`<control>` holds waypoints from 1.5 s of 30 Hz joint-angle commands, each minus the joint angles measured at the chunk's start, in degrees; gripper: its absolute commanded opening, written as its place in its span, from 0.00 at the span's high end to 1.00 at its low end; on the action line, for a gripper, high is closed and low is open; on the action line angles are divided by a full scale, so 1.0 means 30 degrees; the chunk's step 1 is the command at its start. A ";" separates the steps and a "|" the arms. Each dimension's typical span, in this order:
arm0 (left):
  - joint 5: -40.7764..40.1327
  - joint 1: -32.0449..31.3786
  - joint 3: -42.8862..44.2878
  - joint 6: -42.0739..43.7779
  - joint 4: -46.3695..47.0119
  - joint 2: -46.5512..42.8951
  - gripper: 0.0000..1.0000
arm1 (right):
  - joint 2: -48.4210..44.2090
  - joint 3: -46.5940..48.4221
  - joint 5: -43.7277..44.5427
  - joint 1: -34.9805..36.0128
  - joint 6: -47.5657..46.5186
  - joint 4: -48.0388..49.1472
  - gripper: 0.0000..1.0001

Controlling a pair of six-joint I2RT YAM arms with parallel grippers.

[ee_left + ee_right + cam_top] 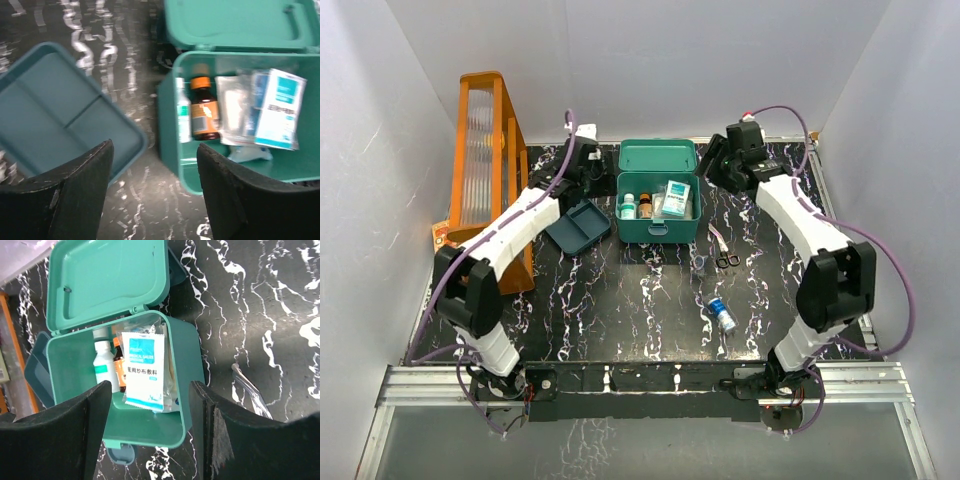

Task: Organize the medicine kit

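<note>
Jaws on our left gripper (155,147) and right gripper (150,385) are both spread apart and empty, the open medicine kit (635,232) sitting just below and between them, long axis running from one to the other, and we reckon the right is lined up better.

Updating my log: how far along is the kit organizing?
Done: a white bottle, a brown bottle and dressing packets sit inside the open medicine kit. In hand: nothing; left gripper and right gripper are open, empty. Left: scissors, a small blue-and-white container and the divided tray lie outside it.
</note>
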 commanded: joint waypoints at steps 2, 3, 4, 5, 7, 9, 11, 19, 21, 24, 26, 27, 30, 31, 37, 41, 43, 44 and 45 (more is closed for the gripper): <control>-0.5762 0.0222 -0.1995 -0.1042 -0.2605 -0.2229 0.39 | -0.2613 -0.1283 0.1232 -0.0147 0.0875 0.0361 0.41; -0.6028 0.0247 -0.2278 -0.1243 -0.2780 -0.2240 0.39 | -0.2870 -0.1595 0.1290 -0.0159 0.1054 0.0423 0.41; -0.6083 0.0286 -0.2533 -0.1342 -0.2924 -0.2153 0.40 | -0.3100 -0.1927 0.1326 -0.0160 0.1212 0.0500 0.41; -0.6130 0.0339 -0.2668 -0.1486 -0.3028 -0.1945 0.40 | -0.3282 -0.2174 0.1338 -0.0160 0.1338 0.0547 0.41; -0.6105 0.0583 -0.2724 -0.2107 -0.3492 -0.1284 0.40 | -0.3529 -0.2505 0.1347 -0.0179 0.1508 0.0610 0.41; -0.5885 0.0867 -0.2785 -0.2548 -0.3505 -0.0513 0.40 | -0.3640 -0.2644 0.1439 -0.0184 0.1555 0.0616 0.42; -0.5431 0.1206 -0.2688 -0.2938 -0.3636 0.0454 0.40 | -0.3655 -0.2630 0.1488 -0.0173 0.1544 0.0574 0.42; -0.3198 0.1972 -0.2353 -0.2636 -0.2890 0.3579 0.45 | -0.3751 -0.2660 0.1662 -0.0201 0.1252 0.0329 0.42; -0.3070 0.1990 -0.2195 -0.2551 -0.3024 0.4078 0.50 | -0.3797 -0.2734 0.1651 -0.0209 0.1231 0.0282 0.42; -0.2924 0.1991 -0.2468 -0.2393 -0.2884 0.4253 0.56 | -0.3910 -0.2932 0.1643 -0.0225 0.1234 0.0310 0.42; -0.2918 0.1991 -0.2610 -0.2209 -0.2986 0.4238 0.60 | -0.3939 -0.2963 0.1611 -0.0219 0.1186 0.0310 0.42; -0.2933 0.1991 -0.2698 -0.2143 -0.3032 0.4167 0.61 | -0.3940 -0.3028 0.1594 -0.0234 0.1144 0.0296 0.42; -0.2771 0.1991 -0.3069 -0.2071 -0.3077 0.3800 0.63 | -0.3902 -0.3067 0.1488 -0.0250 0.1128 0.0274 0.42; -0.2622 0.1991 -0.3258 -0.2064 -0.3033 0.3644 0.64 | -0.3873 -0.3075 0.1439 -0.0256 0.1112 0.0244 0.42; -0.1760 0.1991 -0.3848 -0.2063 -0.3345 0.3028 0.71 | -0.4259 -0.3676 0.1705 -0.0290 0.1408 -0.0096 0.42; -0.1057 0.1893 -0.4372 -0.2116 -0.3257 0.2448 0.73 | -0.5001 -0.4296 0.1558 -0.0308 0.2189 -0.0902 0.42; -0.0721 0.1713 -0.4489 -0.2241 -0.3502 0.2190 0.73 | -0.5436 -0.4408 0.1405 -0.0307 0.2678 -0.1607 0.42; -0.0648 0.1572 -0.4505 -0.2290 -0.3679 0.2066 0.73 | -0.5673 -0.4491 0.1275 -0.0307 0.2902 -0.1936 0.42; -0.0606 0.1375 -0.4558 -0.2337 -0.3851 0.1882 0.73 | -0.5948 -0.4648 0.1075 -0.0307 0.2981 -0.2061 0.42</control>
